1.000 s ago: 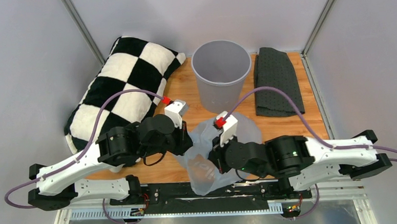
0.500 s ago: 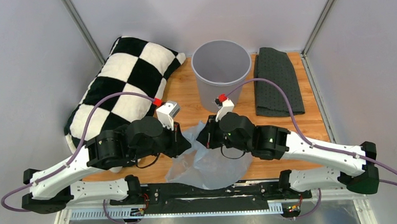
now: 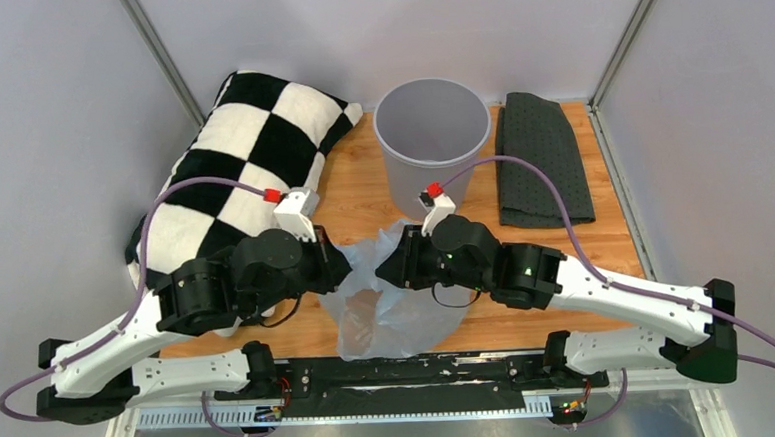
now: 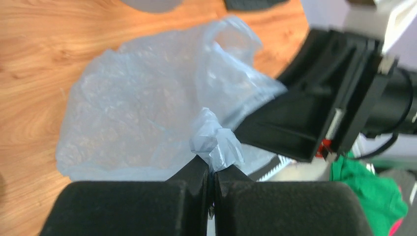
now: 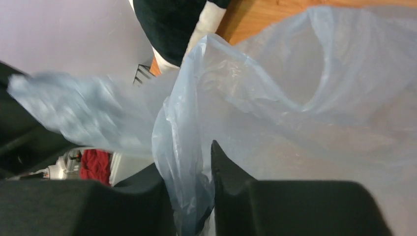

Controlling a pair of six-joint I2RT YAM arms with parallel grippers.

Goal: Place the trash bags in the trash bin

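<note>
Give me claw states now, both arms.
Left claw: closed, pinching a bunched bit of the bag.
Right claw: a bag fold runs through it; whether it grips cannot be told.

On my screen a black-and-white checkered pillow [image 3: 241, 166] lies beyond and to the left of the left gripper [image 3: 340, 269], resting at a slant on the wooden table [image 3: 356, 175]. A dark grey dotted cloth [image 3: 540, 155] lies folded flat, beyond and to the right of the right gripper [image 3: 384, 269], well apart from it. Pale walls [image 3: 58, 116] close in the sides and back.
</note>
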